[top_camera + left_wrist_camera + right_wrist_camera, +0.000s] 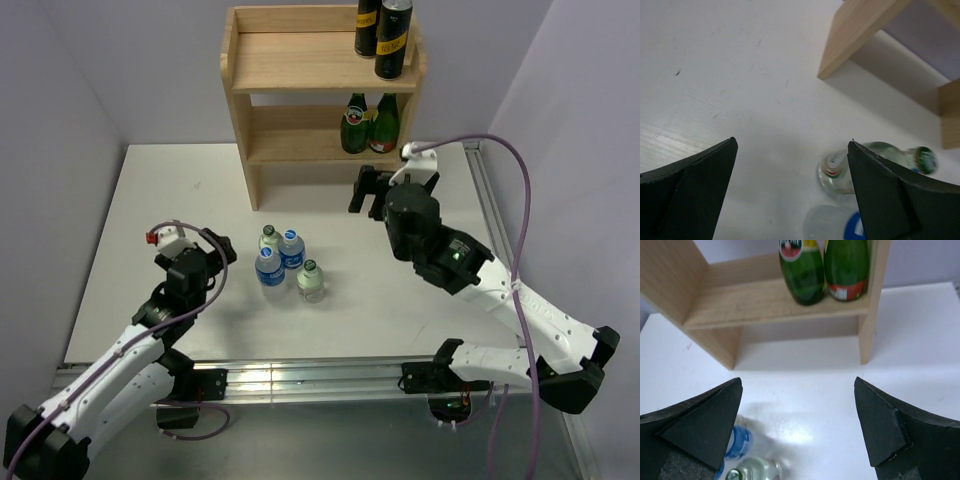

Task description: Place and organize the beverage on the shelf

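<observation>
White table (150,200) between pale lilac walls (60,60), metal rail (300,378) at near edge

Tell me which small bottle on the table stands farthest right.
The short green-capped bottle at the cluster's right end; the other green-capped bottle and both blue-labelled bottles stand left of it.

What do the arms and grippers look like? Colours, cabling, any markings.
Both the left arm and right arm have white shells and black joint housings. A purple cable runs off each. The left gripper and right gripper have matte black, wedge-shaped fingers. There is a green light on the right arm and a red-and-white piece at the left wrist. No lettering is legible.
</observation>
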Action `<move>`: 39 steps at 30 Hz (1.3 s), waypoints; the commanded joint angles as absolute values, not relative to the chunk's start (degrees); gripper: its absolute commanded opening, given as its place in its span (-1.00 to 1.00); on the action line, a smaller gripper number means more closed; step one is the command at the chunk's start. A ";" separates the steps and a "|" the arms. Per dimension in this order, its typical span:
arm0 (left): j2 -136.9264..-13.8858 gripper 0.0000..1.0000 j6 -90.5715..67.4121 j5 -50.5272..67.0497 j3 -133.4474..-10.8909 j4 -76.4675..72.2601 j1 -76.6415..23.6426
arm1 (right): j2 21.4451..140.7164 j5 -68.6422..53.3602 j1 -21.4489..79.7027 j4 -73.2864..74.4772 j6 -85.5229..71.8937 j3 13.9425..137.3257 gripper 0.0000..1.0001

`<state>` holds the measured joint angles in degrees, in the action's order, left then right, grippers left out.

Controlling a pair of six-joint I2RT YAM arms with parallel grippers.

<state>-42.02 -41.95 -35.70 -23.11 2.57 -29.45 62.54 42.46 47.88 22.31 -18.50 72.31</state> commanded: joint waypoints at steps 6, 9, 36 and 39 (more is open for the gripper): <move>-29.45 0.98 -43.86 -25.95 -30.66 12.91 -35.85 | 56.70 46.93 55.71 26.63 -31.89 58.73 1.00; -27.25 0.99 -44.56 -24.61 -32.08 15.63 -37.79 | 54.94 47.90 58.08 27.94 -35.40 55.30 1.00; -56.67 0.99 -63.65 -62.13 -24.89 7.37 -73.04 | 44.48 50.45 63.19 34.01 -44.03 43.86 1.00; -63.69 0.99 -59.24 -63.62 -21.71 -4.69 -73.13 | 43.07 49.75 63.19 34.19 -44.12 42.98 1.00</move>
<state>-59.81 -60.82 -56.73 -23.59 9.58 -72.60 44.86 48.47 62.83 34.15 -42.59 43.70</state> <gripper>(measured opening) 0.993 0.998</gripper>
